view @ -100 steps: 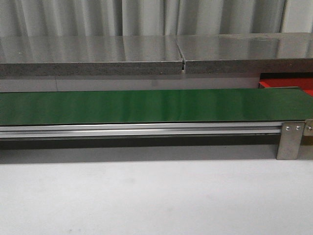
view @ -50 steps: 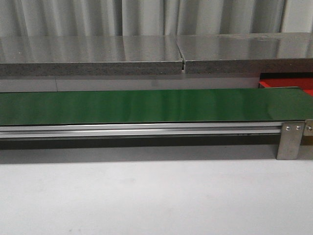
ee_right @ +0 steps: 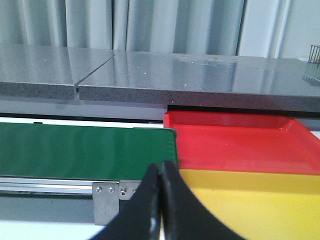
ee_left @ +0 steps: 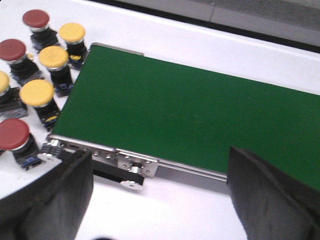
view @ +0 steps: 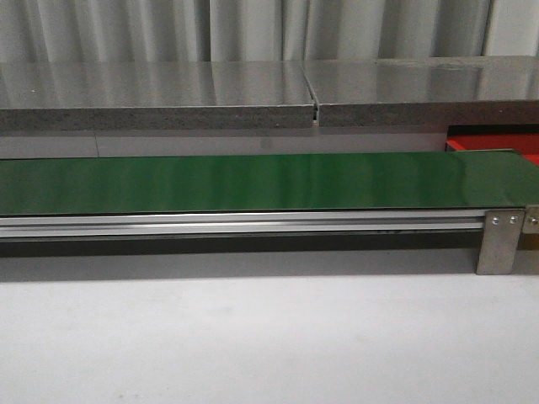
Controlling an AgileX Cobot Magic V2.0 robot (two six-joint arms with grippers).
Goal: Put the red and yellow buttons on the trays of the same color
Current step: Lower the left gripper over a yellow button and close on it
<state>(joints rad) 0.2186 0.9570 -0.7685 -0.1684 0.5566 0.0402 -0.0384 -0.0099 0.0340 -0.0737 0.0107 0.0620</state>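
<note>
Left claw [ee_left: 160,200] is hanging spread wide, holding nothing, over the end of the green belt [ee_left: 190,110]. Right claw [ee_right: 161,200] is sitting with fingers pressed together, nothing between them, facing the belt's other end.

Buttons are clustered on the white surface [ee_left: 200,45] just beside the belt end, in the left wrist view: three red buttons [ee_left: 12,134] and four yellow buttons [ee_left: 36,93], all upright on dark bases; one yellow is partly cut off at the frame edge. None are on the belt.

Red tray [ee_right: 240,142] is lying just past the belt's other end, touching or nearly touching it, with the yellow tray [ee_right: 250,200] right beside it, nearer the right claw. Both trays are showing no buttons inside.

Front view: only the belt, its aluminium rail [view: 244,223] and a sliver of red tray at the right edge.
</note>
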